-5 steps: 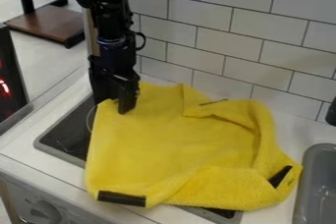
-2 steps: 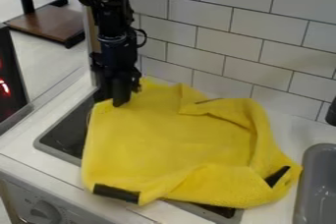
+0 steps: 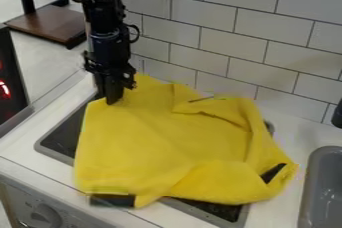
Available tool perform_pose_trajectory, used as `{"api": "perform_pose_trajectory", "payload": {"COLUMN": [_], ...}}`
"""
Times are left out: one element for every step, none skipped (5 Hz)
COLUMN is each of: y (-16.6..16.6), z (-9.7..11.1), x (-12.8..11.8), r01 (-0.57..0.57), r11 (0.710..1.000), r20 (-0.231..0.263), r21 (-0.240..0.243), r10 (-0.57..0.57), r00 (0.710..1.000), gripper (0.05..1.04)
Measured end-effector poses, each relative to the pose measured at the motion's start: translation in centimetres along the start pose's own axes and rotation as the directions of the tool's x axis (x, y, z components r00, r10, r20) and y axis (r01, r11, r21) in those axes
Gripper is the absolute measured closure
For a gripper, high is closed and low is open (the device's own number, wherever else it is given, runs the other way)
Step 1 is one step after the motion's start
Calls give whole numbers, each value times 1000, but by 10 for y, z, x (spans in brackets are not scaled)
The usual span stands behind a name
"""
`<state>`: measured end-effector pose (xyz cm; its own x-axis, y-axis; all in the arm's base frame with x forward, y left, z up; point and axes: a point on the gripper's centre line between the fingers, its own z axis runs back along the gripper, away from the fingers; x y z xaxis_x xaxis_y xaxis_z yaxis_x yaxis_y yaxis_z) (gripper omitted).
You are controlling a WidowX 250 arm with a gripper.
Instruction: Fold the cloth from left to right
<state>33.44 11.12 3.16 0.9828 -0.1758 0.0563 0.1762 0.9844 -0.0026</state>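
Observation:
The black gripper [image 3: 110, 97] hangs at the upper left of the view, shut on the upper-left corner of the yellow cloth. Spread over the dark stove top, the cloth [image 3: 160, 142] has a folded-over ridge along its right side and a raised flap at the lower right. Black patches show at its bottom-left corner and its right corner. The gripped corner is tucked at the fingertips, and the gripper hides part of it.
The dark stove top [image 3: 60, 139] shows at the cloth's left and lower edges. A grey sink [image 3: 324, 187] lies at the right edge. White wall tiles [image 3: 240, 47] rise behind the counter, with a stove knob [image 3: 45, 217] at the lower left.
The gripper has shifted left and slightly toward the wall. The whole cloth has slid the same way with it, uncovering more of the stove top at the lower right.

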Motion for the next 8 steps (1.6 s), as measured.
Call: {"api": "perform_pose_trajectory", "payload": {"y": [-3, -20, -50, -99, -132, -154, -168, -178], "z": [18, 39, 58, 59, 48, 38, 10, -3], "x": [2, 7, 7, 4, -2, -3, -7, -10], "r01": [-3, 8, 70, 203, 297, 355, 379, 412], "r11": [1000, 999, 995, 977, 953, 934, 924, 911], "r20": [35, 74, 114, 113, 93, 93, 65, 73], "r21": [-4, -45, -73, -68, -56, -36, -43, -30], "r10": [3, -5, -61, -195, -292, -350, -376, -409], "r00": [999, 997, 992, 974, 952, 932, 924, 910], "gripper": [1025, 1026, 1028, 1028, 1028, 1028, 1028, 1028]}}
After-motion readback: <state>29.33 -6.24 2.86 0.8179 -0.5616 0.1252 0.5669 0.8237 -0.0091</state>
